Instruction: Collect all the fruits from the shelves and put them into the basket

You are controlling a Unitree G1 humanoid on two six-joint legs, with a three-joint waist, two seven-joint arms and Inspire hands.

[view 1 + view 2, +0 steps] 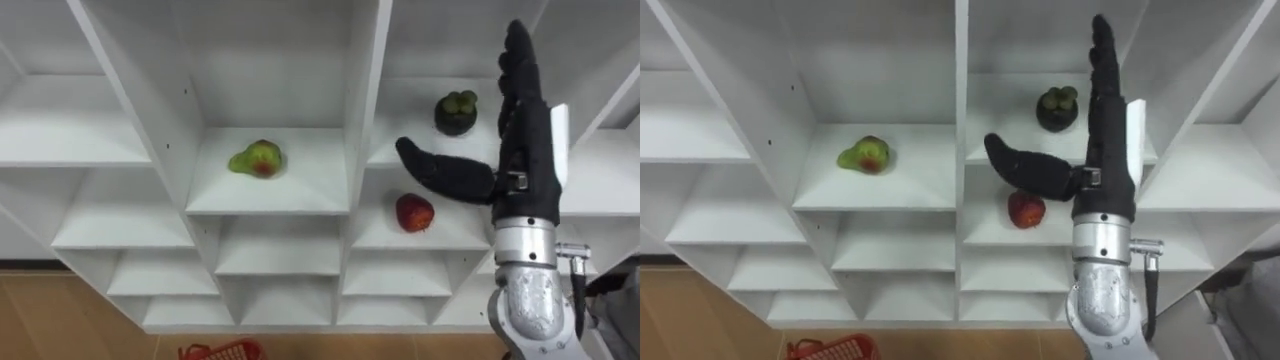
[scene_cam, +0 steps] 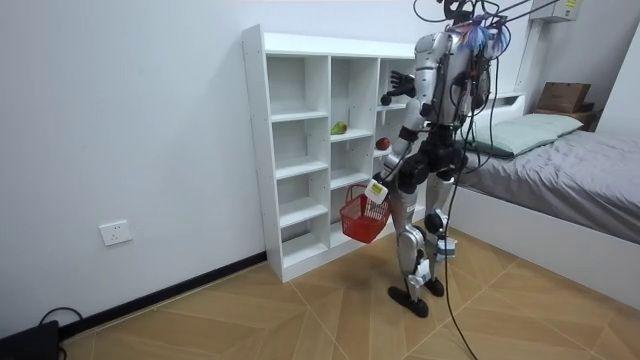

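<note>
Standing close at the white shelf unit (image 1: 365,90), robot's right hand (image 1: 522,140) raised flat before the right-hand column: fingers straight, thumb splayed, nothing held. Red fruit (image 1: 414,212) sits just below the thumb. Dark round fruit (image 1: 456,112) sits one shelf up. Green-red fruit (image 1: 257,159) lies alone in the middle column. Left hand (image 2: 377,190) hangs low, curled round the handle of a red basket (image 2: 360,220).

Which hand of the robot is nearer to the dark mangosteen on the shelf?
Right. The right hand is raised open just beside the mangosteen. The left hand hangs low by the hip, holding the red basket, far below it.
</note>
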